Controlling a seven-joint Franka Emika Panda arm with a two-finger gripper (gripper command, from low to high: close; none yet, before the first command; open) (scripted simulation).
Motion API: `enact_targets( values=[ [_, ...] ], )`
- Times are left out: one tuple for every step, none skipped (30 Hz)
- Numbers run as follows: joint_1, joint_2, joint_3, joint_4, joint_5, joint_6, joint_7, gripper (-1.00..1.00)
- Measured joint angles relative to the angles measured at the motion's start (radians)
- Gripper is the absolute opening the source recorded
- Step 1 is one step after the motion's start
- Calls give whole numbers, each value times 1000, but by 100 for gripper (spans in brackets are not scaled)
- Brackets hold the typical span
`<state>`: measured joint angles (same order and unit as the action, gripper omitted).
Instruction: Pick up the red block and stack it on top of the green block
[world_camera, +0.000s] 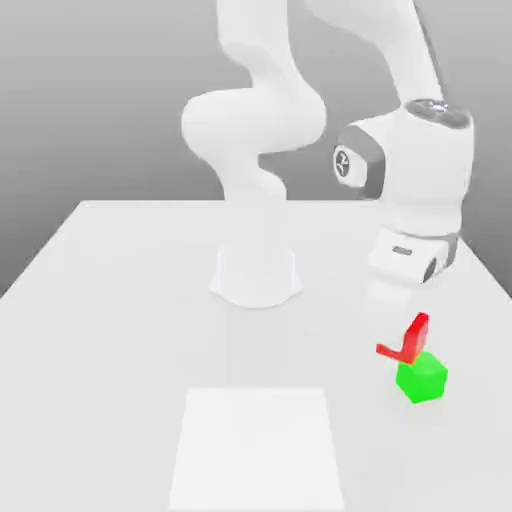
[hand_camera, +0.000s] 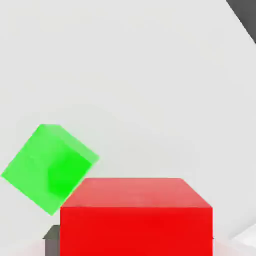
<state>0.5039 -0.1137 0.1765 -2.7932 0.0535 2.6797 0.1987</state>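
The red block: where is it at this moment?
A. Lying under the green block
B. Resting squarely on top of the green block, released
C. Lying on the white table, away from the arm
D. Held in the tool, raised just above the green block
D: in the exterior view the red block sits in the shut tool, above and slightly off the green block.

red block (world_camera: 408, 340) in the hand (world_camera: 398, 322), above green block (world_camera: 422, 377), table (world_camera: 120, 300) beneath
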Motion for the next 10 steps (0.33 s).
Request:
enact_targets(
  values=[
    [9,20,9,0,-10,20,-7,-100],
    [14,48,14,0,-23,48,-4,-100],
    [14,80,14,1,-39,79,4,-100],
    [11,115,18,2,-58,111,16,-100],
    [13,151,12,4,-81,145,31,-100],
    [15,187,2,5,-103,179,46,-100],
    [19,209,-5,6,-118,199,57,100],
    [19,209,-5,6,-118,199,57,100],
    [19,209,-5,6,-118,199,57,100],
    [19,209,-5,6,-118,199,57,100]
  ],
)
